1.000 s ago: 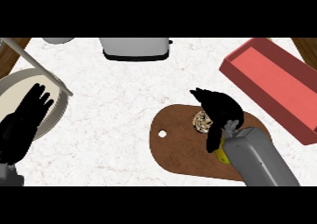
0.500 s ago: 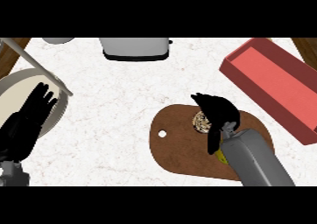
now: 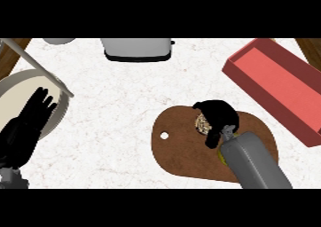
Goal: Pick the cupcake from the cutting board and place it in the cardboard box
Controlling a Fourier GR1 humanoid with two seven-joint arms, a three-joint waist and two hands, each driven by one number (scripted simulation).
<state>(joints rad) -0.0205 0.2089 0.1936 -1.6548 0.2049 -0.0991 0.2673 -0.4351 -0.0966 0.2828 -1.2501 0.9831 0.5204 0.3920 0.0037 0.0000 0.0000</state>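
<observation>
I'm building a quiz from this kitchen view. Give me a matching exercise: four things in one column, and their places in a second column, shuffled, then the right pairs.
Things:
1. cupcake
2. box
3. left hand
4. toaster

Places:
A. top middle of the counter
B. on the cutting board, under the right hand
C. over the plate at the left edge
D. far right, beyond the board

Pairs: 1-B, 2-D, 3-C, 4-A

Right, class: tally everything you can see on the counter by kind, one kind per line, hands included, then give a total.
Cutting board: 1
Cupcake: 1
Red box: 1
Toaster: 1
Round pan: 1
Hands: 2, left hand, right hand
Yellow item: 1
Total: at least 8
</observation>
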